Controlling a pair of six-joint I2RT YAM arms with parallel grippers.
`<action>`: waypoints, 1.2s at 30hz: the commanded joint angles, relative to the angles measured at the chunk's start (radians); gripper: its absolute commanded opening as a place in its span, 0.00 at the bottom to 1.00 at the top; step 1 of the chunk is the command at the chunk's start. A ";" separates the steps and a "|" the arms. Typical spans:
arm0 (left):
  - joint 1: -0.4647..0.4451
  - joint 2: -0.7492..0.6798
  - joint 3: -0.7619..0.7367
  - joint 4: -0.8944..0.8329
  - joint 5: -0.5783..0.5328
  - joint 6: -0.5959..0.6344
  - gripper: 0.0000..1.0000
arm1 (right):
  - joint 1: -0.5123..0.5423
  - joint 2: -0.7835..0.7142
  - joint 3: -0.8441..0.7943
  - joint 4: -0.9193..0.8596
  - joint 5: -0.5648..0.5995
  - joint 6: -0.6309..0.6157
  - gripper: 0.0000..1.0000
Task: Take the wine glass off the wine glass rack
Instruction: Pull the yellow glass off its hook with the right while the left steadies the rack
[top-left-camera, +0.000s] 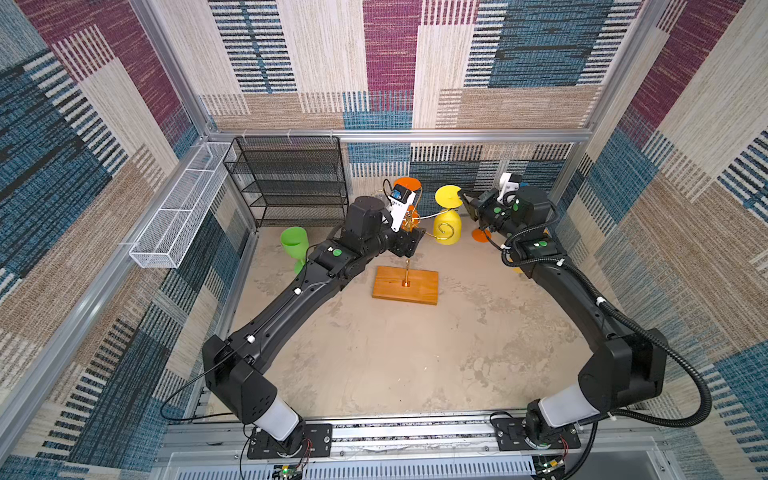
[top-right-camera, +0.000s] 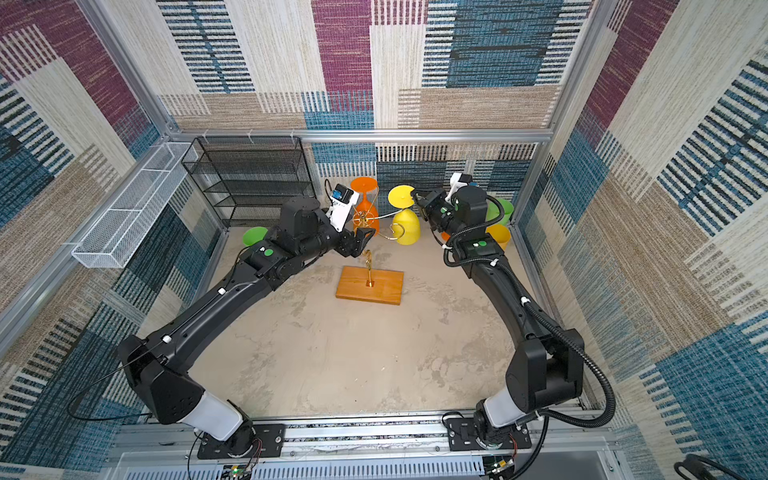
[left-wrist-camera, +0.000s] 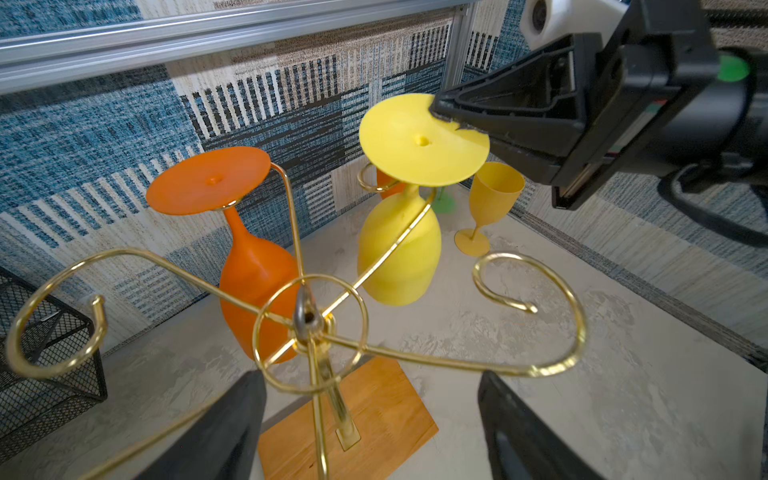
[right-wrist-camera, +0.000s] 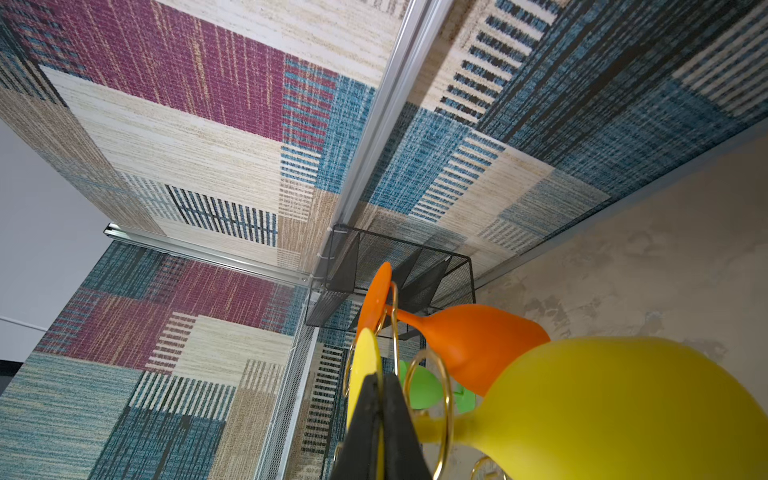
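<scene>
Wine glass rack (top-left-camera: 405, 286) (top-right-camera: 370, 286) (left-wrist-camera: 309, 328) stands mid-table: thin gold wire, twisted stem, curled scroll arms, rectangular orange-brown wooden base.

Yellow wine glass (top-left-camera: 453, 220) (top-right-camera: 409, 226) (left-wrist-camera: 399, 253) (right-wrist-camera: 623, 411), matte plastic with a round foot disc, is on the rack. It hangs upside down in a scroll arm on the rack's right side, foot on top.

Right gripper (top-left-camera: 463, 195) (top-right-camera: 415, 195) (left-wrist-camera: 446, 118) (right-wrist-camera: 380, 380) is pinching the rim of that foot disc, one finger over and one under. The left wrist view shows it clearly.

Orange wine glass (top-left-camera: 407, 183) (top-right-camera: 365, 195) (left-wrist-camera: 253, 274) (right-wrist-camera: 478, 340), same matte plastic, hangs inverted on a rear arm of the rack, near the yellow one and apart from it.

Left gripper (top-left-camera: 410, 241) (top-right-camera: 360, 240) (left-wrist-camera: 370, 374) is spread wide and empty, at the rack's left-front near the top of the stem. In the left wrist view the stem runs between the black fingers (left-wrist-camera: 232, 428); can't tell if they touch it.

Green plastic wine glass (top-left-camera: 295, 245) (top-right-camera: 254, 235) stands upright on the table left of the rack. Amber-yellow plastic goblet (top-right-camera: 498, 237) (left-wrist-camera: 496, 193) stands upright well right of the rack.

Black mesh shelf unit (top-left-camera: 291, 178) (top-right-camera: 253, 178) is behind-left of the rack. White wire mesh tray (top-left-camera: 178, 216) (top-right-camera: 129, 216) is further left, on the wall rail.
</scene>
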 joint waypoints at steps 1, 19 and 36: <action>0.002 -0.005 0.000 -0.003 -0.021 0.003 0.83 | -0.004 -0.017 0.002 0.034 0.008 -0.009 0.00; 0.001 0.016 0.007 -0.001 -0.011 -0.008 0.83 | 0.016 -0.071 -0.066 0.039 -0.022 -0.022 0.00; 0.001 0.008 0.010 -0.015 -0.014 -0.006 0.82 | 0.052 0.024 0.026 0.058 -0.030 -0.005 0.00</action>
